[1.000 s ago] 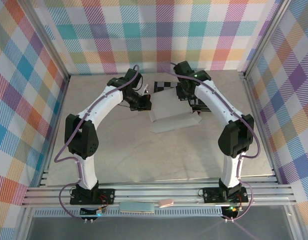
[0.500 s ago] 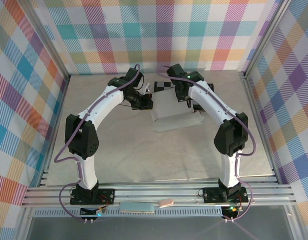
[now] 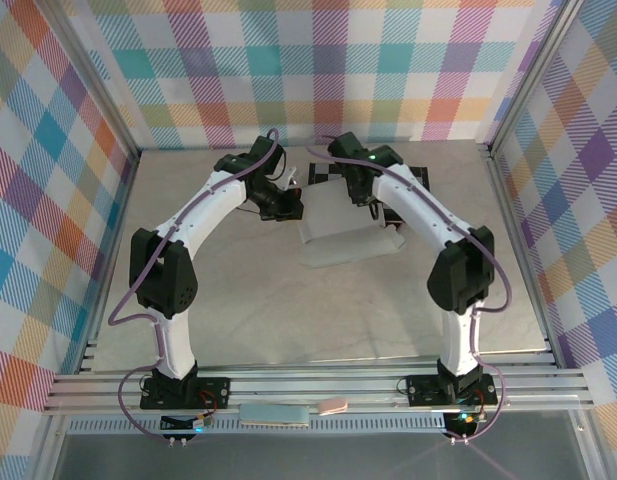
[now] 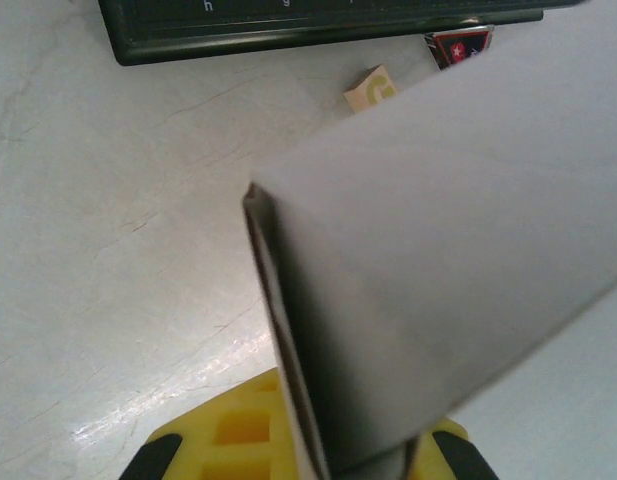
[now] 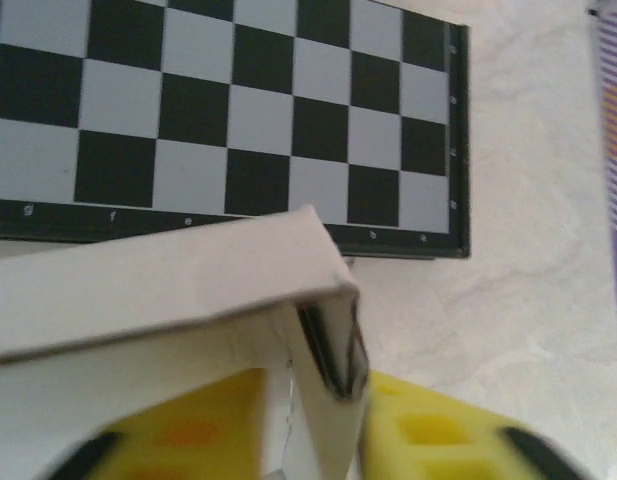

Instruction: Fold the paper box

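- The left arm (image 3: pixel 203 215) and the right arm (image 3: pixel 420 205) wore smooth white shells, rounded and slightly tapering.
- Bulky matt-black joint housings (image 3: pixel 158 275) sat at the elbows, with smaller black housings at the wrists.
- A thin purple cable (image 3: pixel 114 312) ran along each arm and hung in a loose loop beside the lower link.
- Each arm rose from a flat black base (image 3: pixel 183 390).
- A small green light (image 3: pixel 373 157) glowed on the right arm's black wrist housing.
- The left end effector (image 4: pixel 308 455) had bright yellow fingers (image 4: pixel 238 435) with rectangular moulded recesses and black corners.
- The right end effector (image 5: pixel 308 430) had the same yellow fingers (image 5: pixel 438 430), blurred, with dark patches.
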